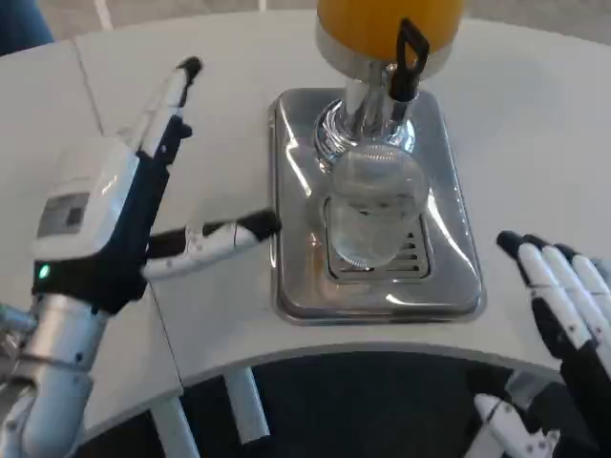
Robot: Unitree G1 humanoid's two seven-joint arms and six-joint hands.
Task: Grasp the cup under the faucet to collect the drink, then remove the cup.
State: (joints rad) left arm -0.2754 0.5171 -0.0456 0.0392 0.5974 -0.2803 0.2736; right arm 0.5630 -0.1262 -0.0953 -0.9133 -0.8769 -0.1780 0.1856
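Cup [373,215] placement, head view: clear and ribbed, it stands on the grille of the steel drip tray [296,286], directly beneath the faucet [368,110] of the orange-filled dispenser [382,24], whose black lever [409,59] sits to the right of the spout. You can tell from here that no orange drink has collected in it.

Your left hand [134,205] is off to the left of the tray, fingers spread wide, holding nothing; one finger points to the far side, and the thumb reaches right, its tip just beside the tray's left edge. Your right hand [563,315] waits at the near right, fingers extended and slightly apart, empty, well apart from the cup.

Risks, as judged: the cup is unsupported, so a fast sideways approach with the splayed left fingers could tip it off the grille or shove it out from under the spout. A hard squeeze on the thin wall may buckle it. Clipping the lever could release drink.
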